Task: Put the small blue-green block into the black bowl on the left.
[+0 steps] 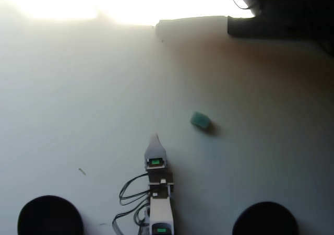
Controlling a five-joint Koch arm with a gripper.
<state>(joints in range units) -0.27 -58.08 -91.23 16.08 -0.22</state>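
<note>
The small blue-green block lies on the white table, right of centre in the overhead view. The arm reaches up from the bottom edge, and my gripper points away from the camera, below and to the left of the block, a short way from it. Only one pale pointed tip shows, so I cannot tell whether the jaws are open or shut. Nothing shows in it. A round black bowl sits at the bottom left. A look-alike black bowl sits at the bottom right, cut off by the frame edge.
Dark objects stand along the table's far right edge. Strong glare washes out the top left. Black cables loop beside the arm. A tiny dark speck lies on the table left of the arm.
</note>
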